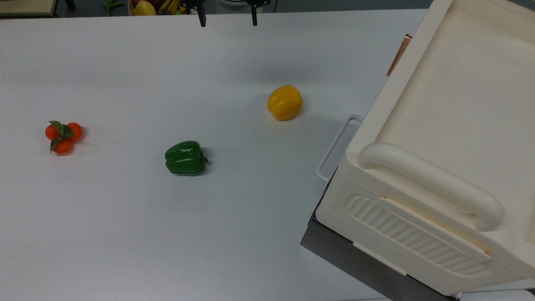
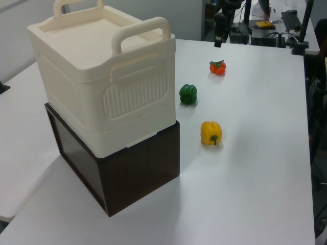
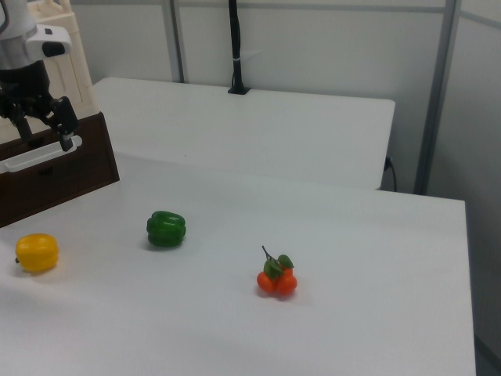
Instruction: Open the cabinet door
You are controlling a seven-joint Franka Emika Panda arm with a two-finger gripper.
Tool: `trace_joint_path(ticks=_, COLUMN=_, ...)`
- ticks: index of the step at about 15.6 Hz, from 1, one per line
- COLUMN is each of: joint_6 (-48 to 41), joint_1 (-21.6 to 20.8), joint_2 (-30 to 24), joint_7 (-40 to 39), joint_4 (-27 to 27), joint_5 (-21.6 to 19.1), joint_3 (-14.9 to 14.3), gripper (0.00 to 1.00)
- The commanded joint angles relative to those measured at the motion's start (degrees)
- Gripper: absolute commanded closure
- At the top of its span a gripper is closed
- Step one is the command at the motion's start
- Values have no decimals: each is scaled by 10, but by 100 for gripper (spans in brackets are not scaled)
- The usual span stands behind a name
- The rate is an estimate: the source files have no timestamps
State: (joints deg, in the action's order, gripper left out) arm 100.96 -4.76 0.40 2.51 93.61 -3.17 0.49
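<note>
A cream storage box stands on a dark brown cabinet (image 2: pixel 138 168) at the top view's right. The cabinet door faces the top view's left and I see it edge-on, lying flush with the cabinet. Its white loop handle sticks out at the left. In the left view the door side is hidden behind the cabinet (image 2: pixel 102 76). My gripper (image 1: pixel 228 19) hangs open and empty over the table's far edge, well to the left of the handle. In the right view the gripper (image 3: pixel 45 131) shows in front of the dark cabinet.
On the white table lie a yellow pepper (image 1: pixel 285 102), a green pepper (image 1: pixel 185 157) and a cluster of small tomatoes (image 1: pixel 63 137). A white loop handle (image 1: pixel 339 144) sticks out from the dark cabinet's door. A thick rounded bar handle (image 1: pixel 430 179) tops the cream storage box.
</note>
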Motion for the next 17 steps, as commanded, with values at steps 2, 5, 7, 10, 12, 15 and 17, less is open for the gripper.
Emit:
trace_joint_path(ticks=2, joint_6=6, joint_1=-10, joint_2=-3, joint_7=7, joint_4=3, joint_5=11, joint_3=-7, gripper=0)
trace_joint_path(ticks=5, joint_6=5, joint_1=-10, joint_2=-4, joint_7=7, joint_4=3, joint_5=12, joint_3=-7, gripper=0)
trace_joint_path(ticks=7, joint_6=5, joint_1=-11, joint_2=-3, joint_7=7, joint_4=4, joint_5=13, joint_3=-7, gripper=0)
trace_joint_path(ticks=10, joint_6=5, joint_1=-11, joint_2=-4, joint_7=7, joint_4=4, joint_5=13, joint_3=-7, gripper=0)
trace_joint_path(ticks=12, joint_6=-7, joint_1=-11, joint_2=-5, joint_7=7, joint_4=4, joint_5=13, joint_3=-7, gripper=0)
trace_joint_path(ticks=15, joint_6=-30, joint_1=-10, joint_2=-9, joint_7=7, joint_4=4, joint_5=13, joint_3=-6, gripper=0)
trace_joint_path(ticks=17, joint_6=-30, joint_1=-3, joint_2=-9, joint_7=3, joint_4=3, joint_5=11, joint_3=-6, gripper=0)
